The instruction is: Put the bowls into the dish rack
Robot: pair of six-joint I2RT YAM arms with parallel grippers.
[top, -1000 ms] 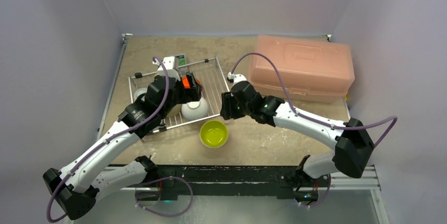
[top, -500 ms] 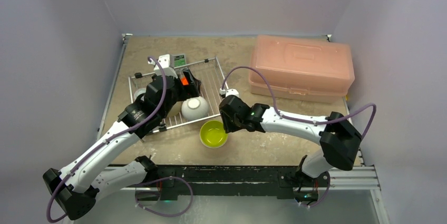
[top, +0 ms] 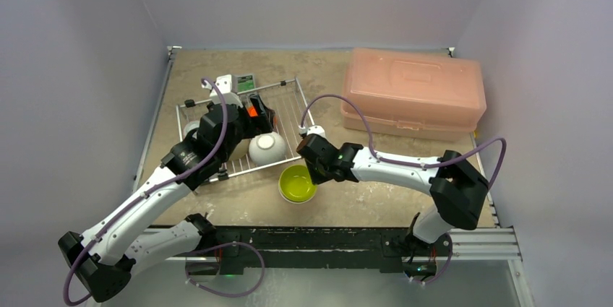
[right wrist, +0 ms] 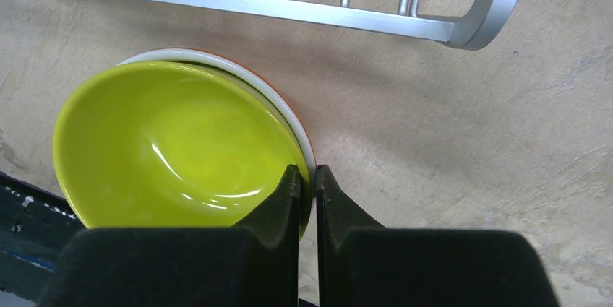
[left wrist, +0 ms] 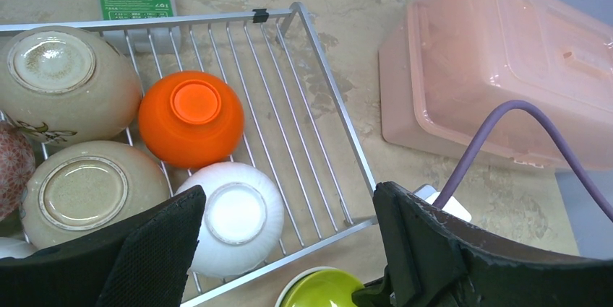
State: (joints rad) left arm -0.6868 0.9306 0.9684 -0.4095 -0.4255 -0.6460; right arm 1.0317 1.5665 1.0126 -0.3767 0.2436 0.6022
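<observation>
Now the right jaws pinch the rim of the lime-green bowl [right wrist: 173, 141] at five o'clock of the dish rack [right wrist: 217, 0]; the left jaws are spread.

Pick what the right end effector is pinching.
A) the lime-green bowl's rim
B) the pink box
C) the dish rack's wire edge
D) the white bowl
A: the right end effector straddles the rim of the lime-green bowl, closed on it, just outside the dish rack.
</observation>
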